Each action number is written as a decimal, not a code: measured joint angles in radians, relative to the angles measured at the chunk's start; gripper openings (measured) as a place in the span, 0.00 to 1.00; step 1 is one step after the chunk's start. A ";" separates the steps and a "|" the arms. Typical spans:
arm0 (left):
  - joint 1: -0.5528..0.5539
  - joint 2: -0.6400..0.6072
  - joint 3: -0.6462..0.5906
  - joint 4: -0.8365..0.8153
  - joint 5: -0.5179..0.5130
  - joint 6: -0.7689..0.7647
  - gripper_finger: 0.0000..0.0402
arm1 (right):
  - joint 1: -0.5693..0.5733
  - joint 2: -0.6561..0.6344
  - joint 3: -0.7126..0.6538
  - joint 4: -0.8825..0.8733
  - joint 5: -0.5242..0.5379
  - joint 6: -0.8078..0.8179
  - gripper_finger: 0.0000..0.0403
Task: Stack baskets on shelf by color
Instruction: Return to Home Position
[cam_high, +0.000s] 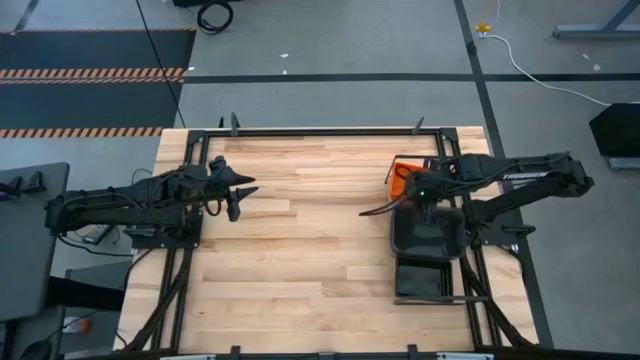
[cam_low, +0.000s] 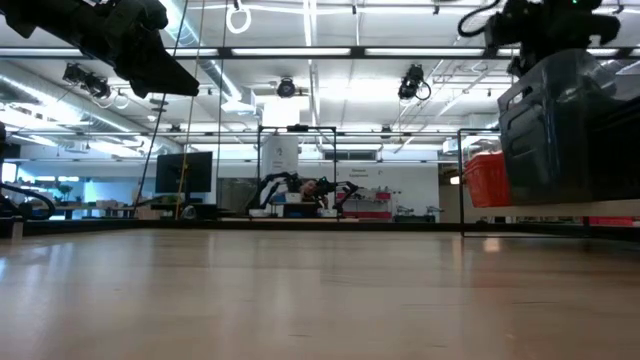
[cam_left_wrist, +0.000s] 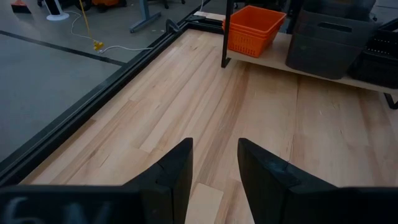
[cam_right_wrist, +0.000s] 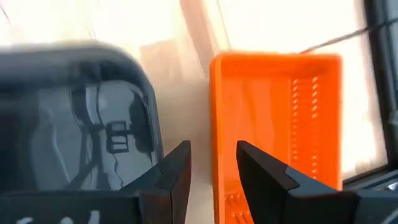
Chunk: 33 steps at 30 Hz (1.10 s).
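On the shelf (cam_left_wrist: 258, 61), every colour sits sorted: orange baskets (cam_left_wrist: 252, 28) nested at one end, dark grey baskets (cam_left_wrist: 329, 40) in the middle, black slatted baskets (cam_left_wrist: 380, 53) at the other end. The stacking looks finished to me! The right gripper (cam_right_wrist: 213, 149) hovers directly above the shelf, over the seam between orange and grey, fingers spread and carrying nothing.

What's left, I'd say, is the trip home. It should rise straight up off the shelf first so no fingertip hooks a rim, then swing away, minding the shelf's dark frame post (cam_left_wrist: 226, 37).

The top orange basket is empty. The top grey one is empty too, just a glossy floor. Inside the black stack, I can't see.

Well away from the shelf, over the butcher-block tabletop (cam_high: 300, 260), the left gripper (cam_left_wrist: 216, 146) hangs with fingers spread, nothing between them.
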<state>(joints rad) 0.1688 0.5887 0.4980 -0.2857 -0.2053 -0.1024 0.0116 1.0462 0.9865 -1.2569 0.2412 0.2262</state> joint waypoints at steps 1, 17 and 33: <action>0.000 0.000 0.000 0.000 0.000 0.000 0.33 | 0.000 0.000 0.014 -0.001 0.001 0.001 0.34; 0.000 0.001 0.000 0.004 0.000 0.000 0.33 | 0.007 0.048 0.074 0.581 -0.031 -0.042 0.33; -0.011 0.042 -0.243 0.771 0.313 0.070 0.33 | 0.023 0.343 -0.036 1.406 -0.261 -0.289 0.33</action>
<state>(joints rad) 0.1582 0.6302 0.2555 0.4854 0.1074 -0.0326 0.0341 1.3894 0.9501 0.1491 -0.0202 -0.0627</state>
